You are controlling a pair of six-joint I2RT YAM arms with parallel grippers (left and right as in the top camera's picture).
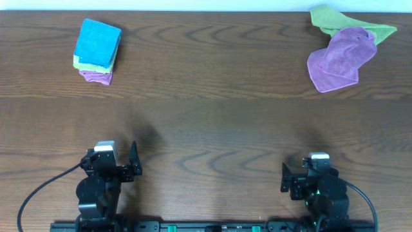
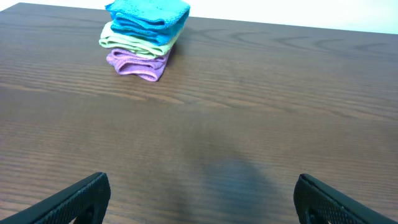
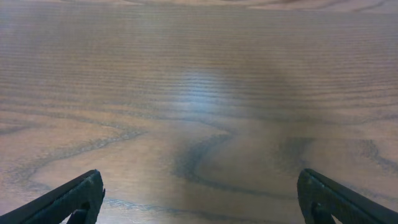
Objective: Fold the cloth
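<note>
Lilac and rumpled, the cloth (image 1: 340, 58) lies at the far right corner of the bench (image 1: 206, 103), well apart from both arms. It is not spread flat. It sits bunched in a loose lump with soft folds across its top. On my overhead view its long axis runs on a diagonal, from a wide, square-cornered end at the near left up to a narrower end at the far right. That far end overlaps the lime-green cloth (image 1: 335, 19), which is crumpled too and pokes out behind it and to its right, so the two are touching.

By my count there is one lilac cloth, one lime-green cloth and one folded stack (image 2: 145, 37) at the far left of the bench. The stack holds three cloths: blue on top, pale green in the middle and purple at the bottom.

Two arms sit at the near edge. The left tool (image 2: 202, 186) is released, with its dark fingers spread wide at the bottom corners of my left wrist view and only bare wood between them. The right tool (image 3: 200, 183) is released as well, its fingers equally wide apart over bare wood grain. Neither one touches any cloth.
</note>
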